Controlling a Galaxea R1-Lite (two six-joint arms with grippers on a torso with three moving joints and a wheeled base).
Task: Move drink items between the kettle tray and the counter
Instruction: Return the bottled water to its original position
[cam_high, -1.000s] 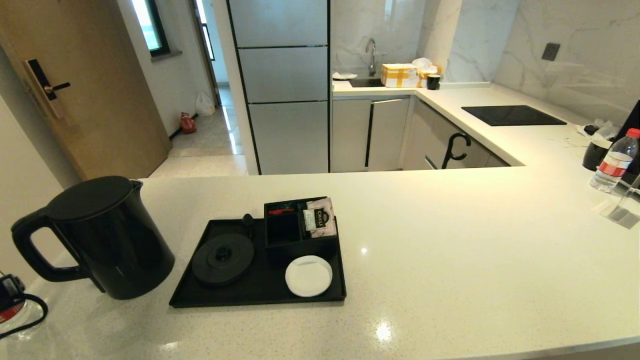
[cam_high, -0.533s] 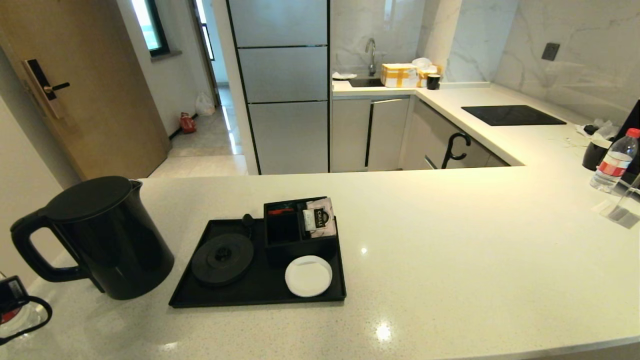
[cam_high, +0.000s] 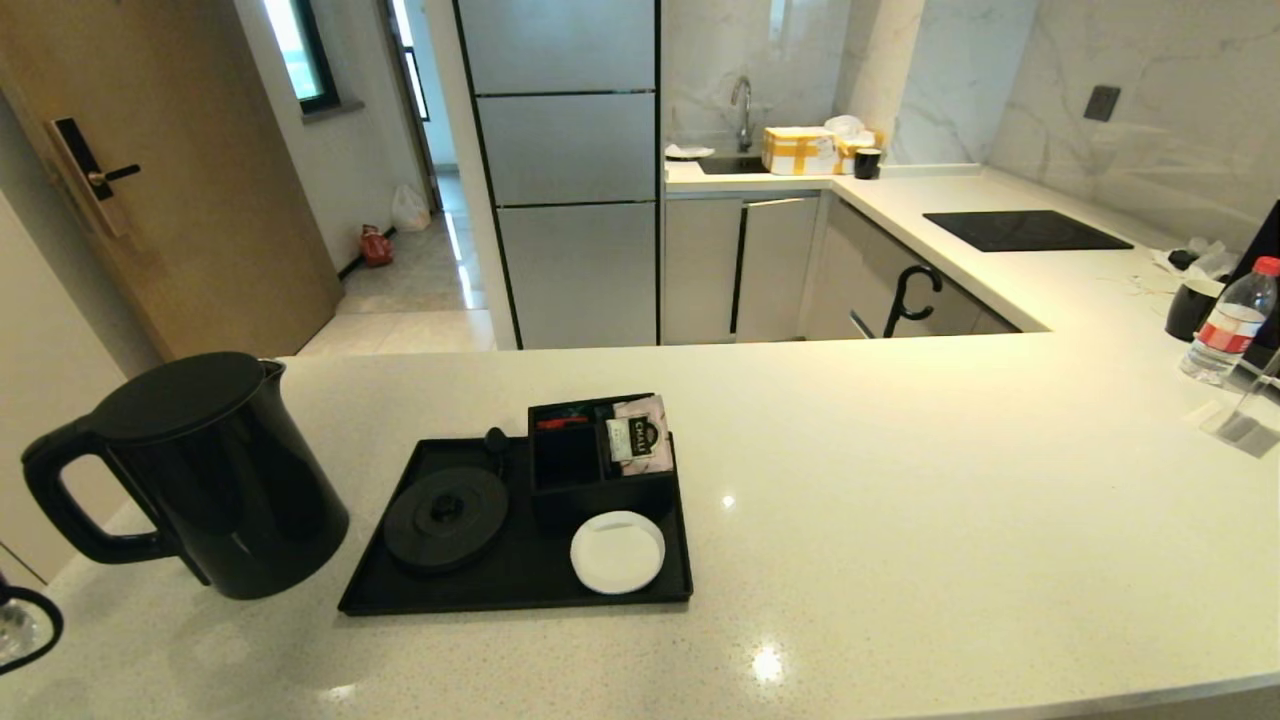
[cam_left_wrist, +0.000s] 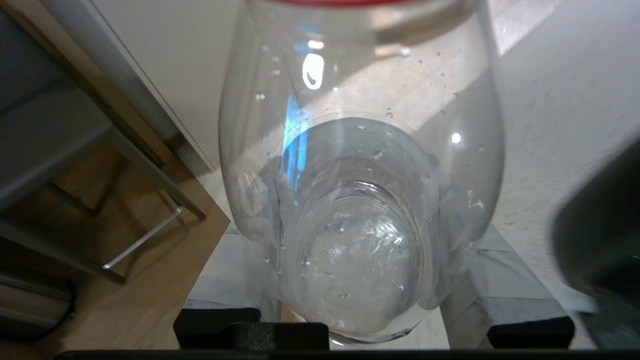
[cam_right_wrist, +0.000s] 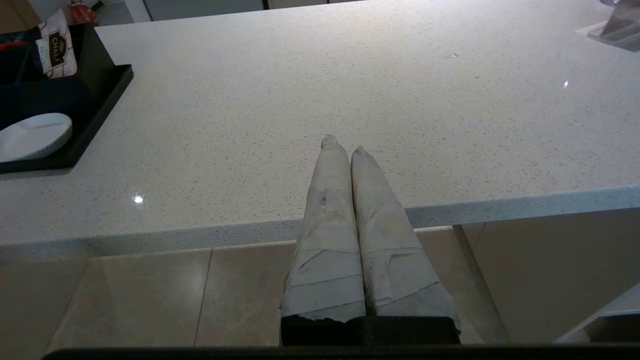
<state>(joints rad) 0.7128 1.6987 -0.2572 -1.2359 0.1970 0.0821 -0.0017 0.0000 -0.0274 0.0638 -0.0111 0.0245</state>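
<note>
In the left wrist view my left gripper (cam_left_wrist: 362, 235) is shut on a clear water bottle (cam_left_wrist: 360, 165) with a red cap, seen from its cap end. It hangs beside the counter's left end, near the dark kettle (cam_left_wrist: 600, 240). In the head view only a clear bit of this bottle (cam_high: 12, 628) shows at the left edge. The black kettle (cam_high: 215, 480) stands on the counter (cam_high: 900, 500), left of the kettle tray (cam_high: 520, 590). The tea sachet (cam_high: 640, 435) sits in the tray's divided box (cam_high: 570, 465). A second red-capped bottle (cam_high: 1228, 322) stands far right. My right gripper (cam_right_wrist: 345, 145) is shut and empty at the counter's front edge.
The tray also bears the round kettle base (cam_high: 446, 518) and a white coaster (cam_high: 617, 551). A black hob (cam_high: 1025, 230) lies at the back right. A black mug (cam_high: 1190, 310) and a clear stand (cam_high: 1245, 415) are by the far-right bottle.
My left gripper and its bottle have risen and drifted left, almost out of the head view; the red cap no longer shows there. Nothing else has moved.
</note>
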